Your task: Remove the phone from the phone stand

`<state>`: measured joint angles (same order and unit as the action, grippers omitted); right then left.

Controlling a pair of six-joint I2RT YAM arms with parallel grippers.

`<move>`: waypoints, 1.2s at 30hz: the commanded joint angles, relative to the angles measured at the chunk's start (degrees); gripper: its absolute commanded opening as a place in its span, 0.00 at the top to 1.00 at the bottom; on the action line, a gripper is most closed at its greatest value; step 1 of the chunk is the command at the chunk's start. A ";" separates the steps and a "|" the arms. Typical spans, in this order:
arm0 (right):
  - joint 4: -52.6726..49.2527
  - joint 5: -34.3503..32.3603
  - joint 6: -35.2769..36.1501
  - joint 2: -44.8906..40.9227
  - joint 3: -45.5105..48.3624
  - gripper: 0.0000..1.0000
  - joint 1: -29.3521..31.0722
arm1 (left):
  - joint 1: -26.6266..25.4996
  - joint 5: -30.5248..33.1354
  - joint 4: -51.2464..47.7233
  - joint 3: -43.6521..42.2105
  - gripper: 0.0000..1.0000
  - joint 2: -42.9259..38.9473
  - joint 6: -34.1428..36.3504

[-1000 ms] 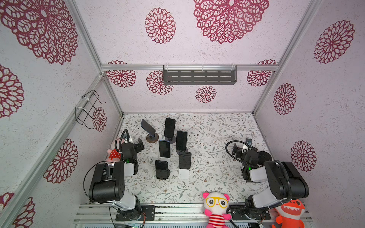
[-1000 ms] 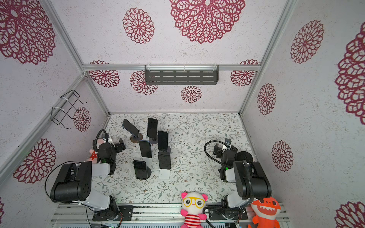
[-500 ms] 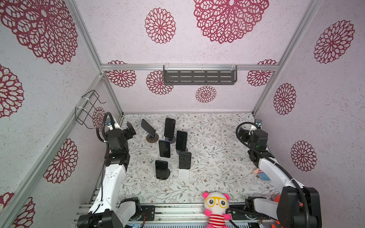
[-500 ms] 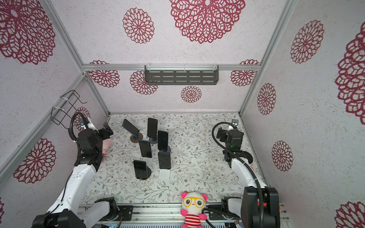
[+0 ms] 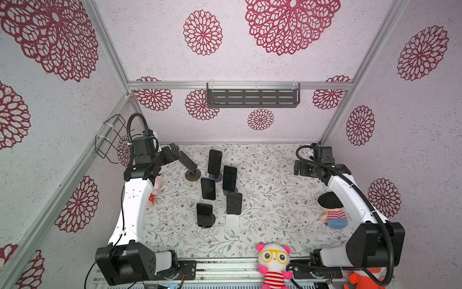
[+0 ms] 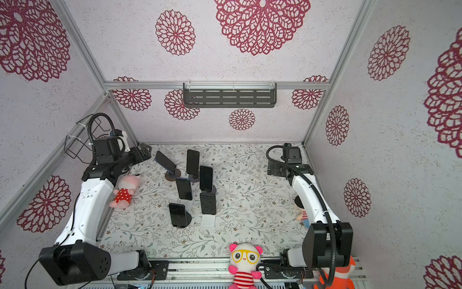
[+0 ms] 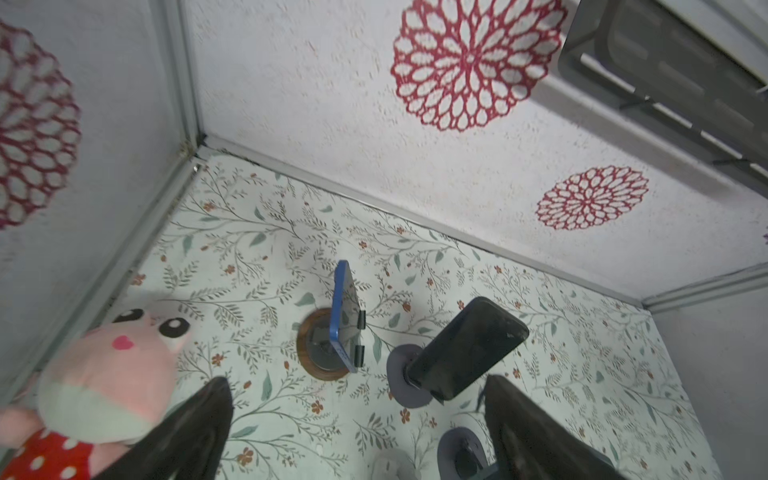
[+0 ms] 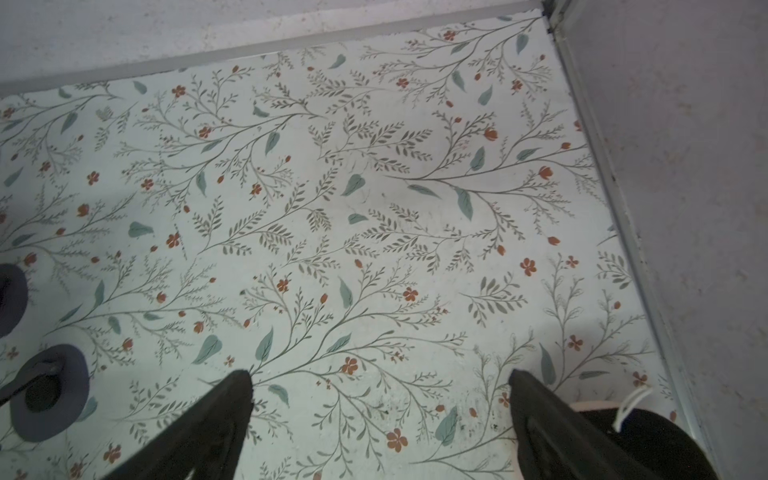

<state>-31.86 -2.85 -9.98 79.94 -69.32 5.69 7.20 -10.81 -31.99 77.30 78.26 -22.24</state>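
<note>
The left claw [image 5: 173, 150] has swung up from its folded rest near the front rail and now hangs wide open and empty, well above and short of the rear-left phone [image 7: 343, 316]. That blue-edged phone leans on its round stand [image 7: 307, 336] on the bench [image 5: 270, 175]. The right claw [image 8: 380, 374] has risen too, wide and empty, over bare bench well apart from the stands. The other phones [image 5: 229, 179] have not shifted. The left arm seems to be lining up on the blue-edged one; no grasp has begun.
</note>
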 commanded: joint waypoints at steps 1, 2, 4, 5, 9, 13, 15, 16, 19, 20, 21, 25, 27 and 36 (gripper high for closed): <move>-1.81 4.63 -2.30 -0.14 -1.32 0.01 1.32 | 1.56 -8.19 -1.11 1.49 0.05 4.06 -0.94; -1.92 5.91 -2.68 0.55 -1.66 0.02 1.42 | 2.17 -9.52 -0.27 1.75 0.06 5.47 -1.50; -3.31 7.40 -2.83 1.94 -2.62 0.03 1.73 | 2.77 -10.12 0.67 2.34 0.06 7.34 -1.96; -4.69 7.44 -2.65 2.84 -3.39 0.04 1.94 | 2.87 -9.79 1.62 2.33 0.06 8.00 -1.81; -7.07 7.31 -2.30 3.82 -3.97 0.06 2.19 | 2.89 -9.44 3.22 3.30 0.08 11.22 -0.77; -6.93 7.03 -2.76 2.88 -2.85 0.06 2.22 | 2.90 -8.53 2.53 4.29 0.20 14.07 0.43; -6.55 6.84 -2.62 2.35 -2.40 0.06 2.17 | 2.82 -9.15 4.03 3.58 0.26 14.83 0.93; -6.55 6.76 -2.59 2.35 -2.37 0.06 2.21 | 2.71 -9.34 4.29 3.48 0.28 15.22 1.10; -6.81 6.47 -2.58 2.77 -2.42 0.05 2.21 | 2.48 -9.46 4.30 3.47 0.31 16.94 1.58; -6.74 6.62 -2.70 2.99 -2.46 0.05 2.21 | 2.44 -9.42 4.42 3.35 0.33 17.42 1.35; -6.63 6.95 -2.85 3.20 -2.40 0.05 2.21 | 2.25 -9.35 5.10 3.05 0.35 17.86 1.12; -5.45 8.20 -3.06 3.38 -1.51 0.03 2.22 | 1.47 -9.84 6.84 2.42 0.46 19.11 0.89; -4.85 8.09 -3.35 3.29 -1.01 0.03 2.22 | 0.82 -9.76 6.78 2.80 0.50 19.92 1.21; -4.36 7.22 -2.96 3.55 -0.30 0.03 2.30 | -0.04 -6.83 5.80 3.39 0.69 21.39 2.00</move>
<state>-36.91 4.78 -12.12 84.27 -69.69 7.73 7.46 -18.90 -26.92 80.20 99.02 -21.04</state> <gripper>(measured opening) 0.974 0.321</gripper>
